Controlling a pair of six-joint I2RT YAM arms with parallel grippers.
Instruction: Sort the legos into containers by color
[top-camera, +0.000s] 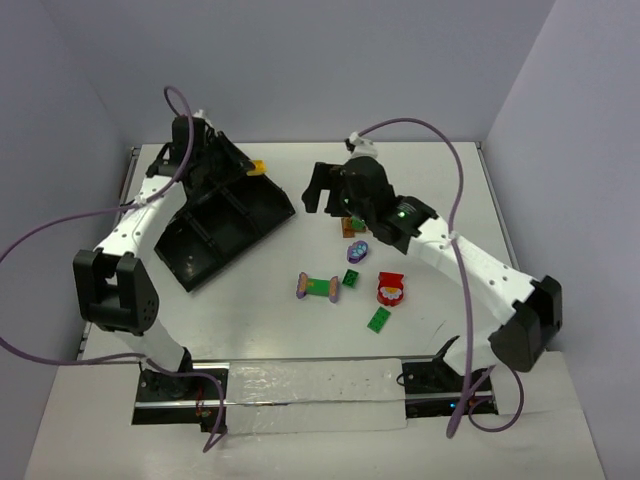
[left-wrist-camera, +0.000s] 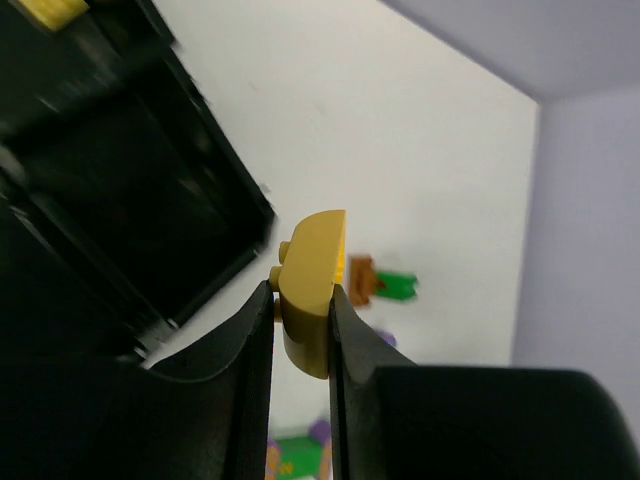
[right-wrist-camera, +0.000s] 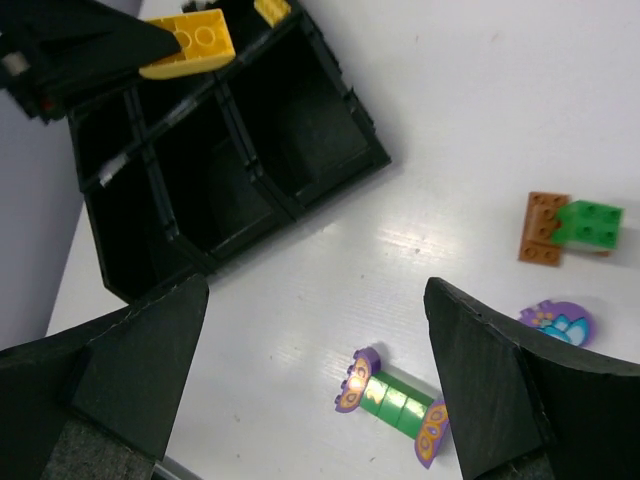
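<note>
My left gripper (left-wrist-camera: 303, 310) is shut on a yellow brick (left-wrist-camera: 312, 285), held over the far corner of the black divided tray (top-camera: 215, 235). The right wrist view shows that brick (right-wrist-camera: 190, 45) above the tray's back compartments, and another yellow piece (right-wrist-camera: 272, 10) lying in one of them. My right gripper (top-camera: 330, 195) hangs open above the table right of the tray, holding nothing. Below it lies a green bar with purple ends (right-wrist-camera: 392, 405). A brown-and-green piece (right-wrist-camera: 570, 228) and a purple oval (right-wrist-camera: 557, 322) lie further right.
More bricks lie on the table in front of the right arm: a small green one (top-camera: 352, 278), a red-and-white one (top-camera: 391, 290) and a flat green plate (top-camera: 379, 320). Walls close the table at the back and both sides.
</note>
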